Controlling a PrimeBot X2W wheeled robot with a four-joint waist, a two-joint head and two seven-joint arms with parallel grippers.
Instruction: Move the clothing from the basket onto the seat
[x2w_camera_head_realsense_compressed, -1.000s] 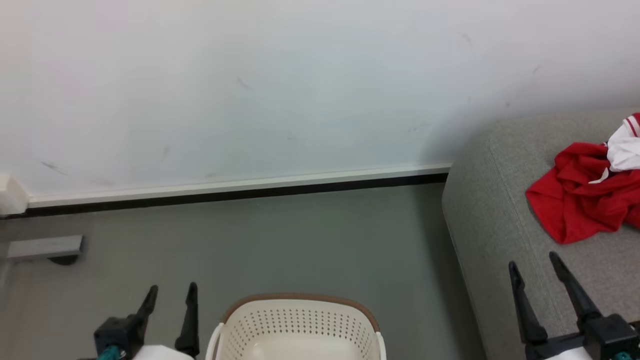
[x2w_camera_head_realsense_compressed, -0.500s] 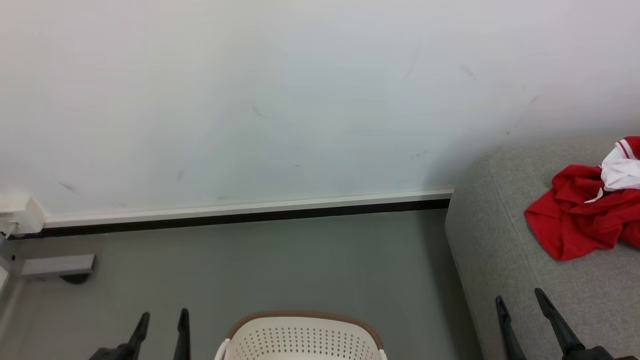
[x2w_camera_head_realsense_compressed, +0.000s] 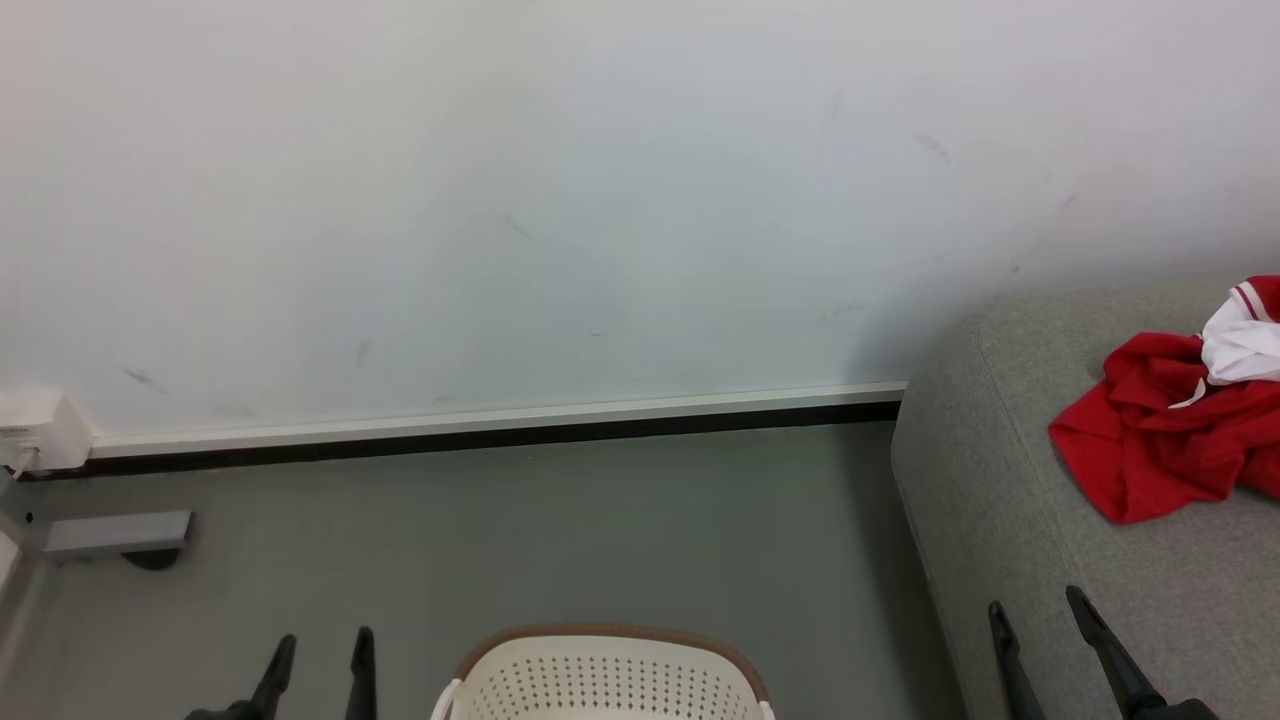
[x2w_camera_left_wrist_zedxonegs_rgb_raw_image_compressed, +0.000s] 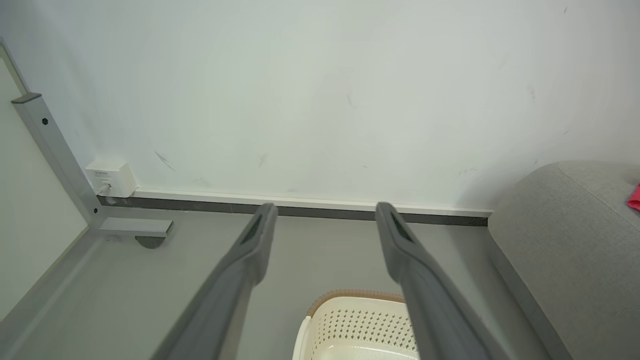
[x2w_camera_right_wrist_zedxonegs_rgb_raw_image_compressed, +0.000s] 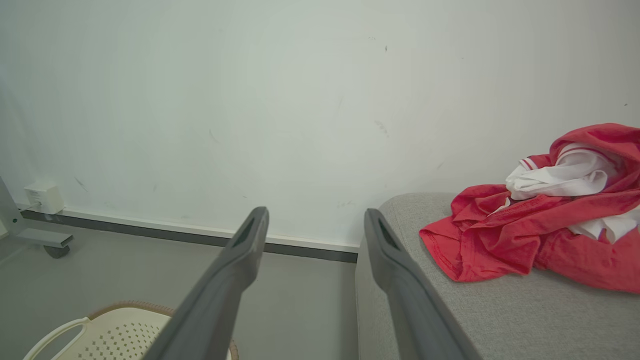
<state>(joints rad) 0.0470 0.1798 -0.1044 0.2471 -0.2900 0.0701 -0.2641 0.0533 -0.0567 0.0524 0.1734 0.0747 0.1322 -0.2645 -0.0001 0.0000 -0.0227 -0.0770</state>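
Red and white clothing (x2w_camera_head_realsense_compressed: 1180, 430) lies crumpled on the grey seat (x2w_camera_head_realsense_compressed: 1000, 480) at the right, also seen as the clothing (x2w_camera_right_wrist_zedxonegs_rgb_raw_image_compressed: 540, 235) on the seat (x2w_camera_right_wrist_zedxonegs_rgb_raw_image_compressed: 500, 320). The cream basket (x2w_camera_head_realsense_compressed: 605, 675) stands on the floor at the bottom middle; only its far rim and perforated wall show, so its contents are hidden. It shows again as the basket (x2w_camera_left_wrist_zedxonegs_rgb_raw_image_compressed: 360, 325) and the basket (x2w_camera_right_wrist_zedxonegs_rgb_raw_image_compressed: 110, 335). My left gripper (x2w_camera_head_realsense_compressed: 320, 645) is open, left of the basket. My right gripper (x2w_camera_head_realsense_compressed: 1035, 615) is open over the seat's left edge, apart from the clothing. Both hold nothing.
A white wall with a dark skirting strip (x2w_camera_head_realsense_compressed: 500, 430) runs behind the grey floor (x2w_camera_head_realsense_compressed: 550, 540). A white socket box (x2w_camera_head_realsense_compressed: 35, 430) and a grey metal frame foot with a caster (x2w_camera_head_realsense_compressed: 115, 535) sit at the far left.
The head view has tilted up: basket, seat and both grippers sit lower in the picture than a second ago. Both grippers stay open; clothing lies as before.
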